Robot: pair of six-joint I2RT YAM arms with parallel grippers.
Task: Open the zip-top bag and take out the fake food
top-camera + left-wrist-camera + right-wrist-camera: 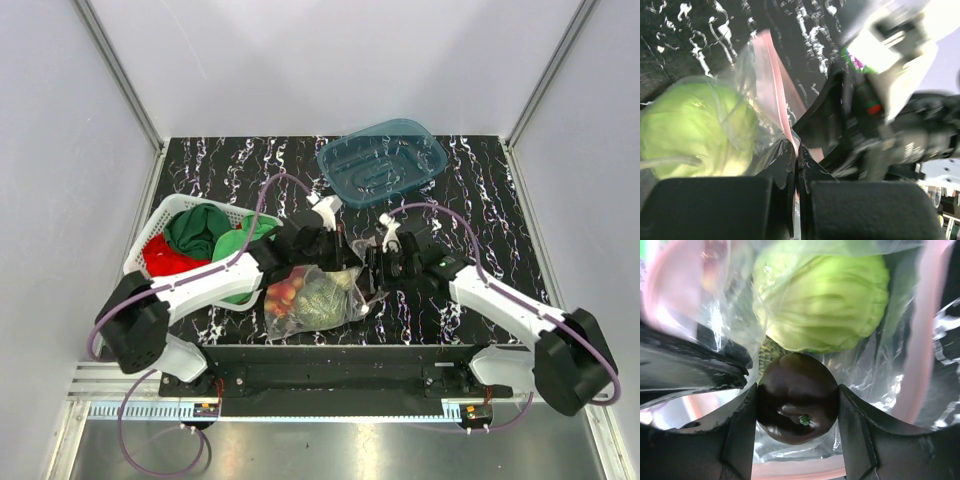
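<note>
Dark and glossy, a round plum-like fake fruit [796, 407] is clamped between the two fingers of the right gripper [797, 395]. The gripper has reached into the mouth of the clear zip-top bag [310, 305]. The bag lies near the front edge of the bench, about midway between the two arm bases. Its long axis slants from front-left to rear-right, and the mouth is at the rear-right end, facing the right arm. Deeper in the bag, just beyond the fruit, sits a pale green fake cabbage [825, 300]. The pink zip strip [920, 340] curves round both sides of the right wrist view.

The left gripper [796, 170] comes from the opposite side, and its fingers are pinched almost together on the pink strip at the bag's rim. The right arm is the only one on the food. Its way out likely runs back along that slanted axis, rearward and to the right, with the left pinch anchoring the bag.
</note>
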